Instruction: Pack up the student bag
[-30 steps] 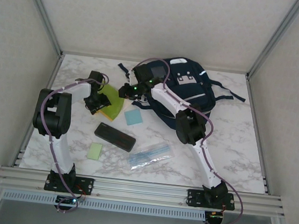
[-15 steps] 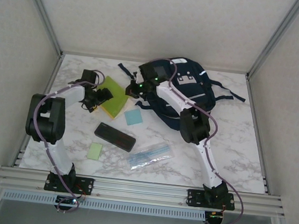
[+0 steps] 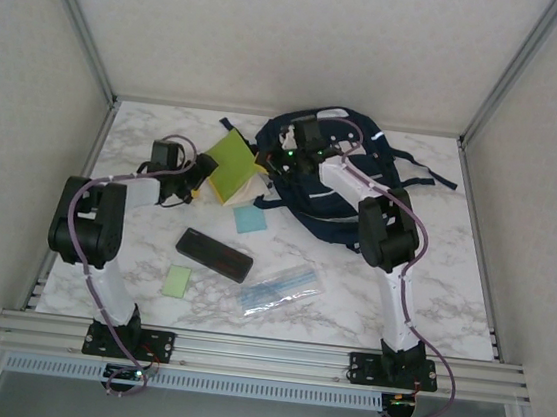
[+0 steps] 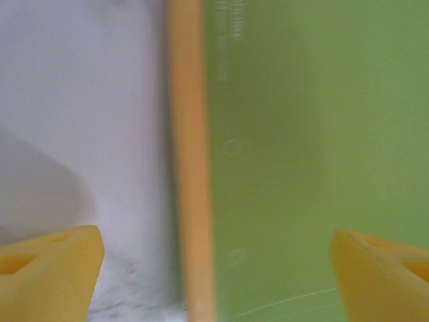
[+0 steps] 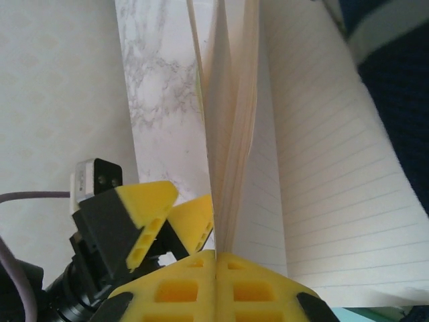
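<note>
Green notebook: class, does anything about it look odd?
Yes. The green notebook stands tilted up beside the student bag, not flat. Its lined pages fan apart above the right claw, which seems to pinch them.

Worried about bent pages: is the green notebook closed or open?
Partly open: the green notebook has its lined pages fanned apart in the right wrist view.

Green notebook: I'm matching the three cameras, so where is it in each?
Top external: green notebook, upper centre, left of the student bag.
Left wrist: its green cover, right half.
Right wrist: its lined pages, centre to right.
Shared landmark: the marble table beside it.
</note>
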Tool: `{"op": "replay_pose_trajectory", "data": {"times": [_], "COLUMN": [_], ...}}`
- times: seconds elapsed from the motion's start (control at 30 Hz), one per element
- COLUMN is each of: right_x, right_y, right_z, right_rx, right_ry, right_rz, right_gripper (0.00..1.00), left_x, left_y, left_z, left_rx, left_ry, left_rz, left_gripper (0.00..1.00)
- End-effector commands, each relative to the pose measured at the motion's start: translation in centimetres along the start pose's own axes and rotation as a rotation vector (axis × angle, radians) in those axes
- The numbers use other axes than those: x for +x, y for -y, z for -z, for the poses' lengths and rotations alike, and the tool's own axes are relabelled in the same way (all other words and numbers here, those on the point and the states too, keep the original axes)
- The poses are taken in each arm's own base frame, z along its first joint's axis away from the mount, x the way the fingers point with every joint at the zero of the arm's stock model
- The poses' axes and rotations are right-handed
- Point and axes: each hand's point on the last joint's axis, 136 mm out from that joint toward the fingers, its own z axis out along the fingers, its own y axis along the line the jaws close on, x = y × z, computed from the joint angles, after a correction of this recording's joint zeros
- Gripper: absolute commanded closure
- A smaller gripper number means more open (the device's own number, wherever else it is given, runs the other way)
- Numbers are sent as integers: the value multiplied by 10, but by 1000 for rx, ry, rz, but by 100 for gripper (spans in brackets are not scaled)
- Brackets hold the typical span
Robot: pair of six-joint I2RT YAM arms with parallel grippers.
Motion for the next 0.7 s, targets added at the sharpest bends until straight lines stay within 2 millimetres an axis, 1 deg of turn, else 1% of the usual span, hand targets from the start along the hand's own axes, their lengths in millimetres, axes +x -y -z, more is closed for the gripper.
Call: {"op": "replay_pose_trajectory", "data": {"times": [0.0,0.07,0.17,0.3,0.4,0.47,0.53,0.6,0.67], "right_x": [-8,-10,-13,-16,-22,-23,-23,-22,-21], "right_y": [-27,-22,-16,-9,-5,-4,-4,-3,1], "right_z": [20,24,32,43,52,56,56,56,55], "right_rx": [-125,-133,-137,-136,-150,-151,-151,-150,-141], "right_ry": [28,40,60,83,106,106,100,97,97], "right_rz": [-45,-67,-77,-98,-115,-120,-121,-124,-127], "right_gripper": [100,100,100,100,100,100,100,100,100], "left_x": [0,5,13,18,22,23,24,24,24], "left_y": [36,36,29,19,19,24,32,44,58], "left_z": [-13,-22,-30,-35,-39,-42,-46,-50,-51], "left_rx": [133,130,86,46,33,42,71,108,147], "left_ry": [10,-1,-19,-31,-39,-42,-46,-48,-42], "left_rz": [9,20,15,12,2,-3,0,6,6], "left_gripper": [15,16,16,15,15,15,17,22,33]}}
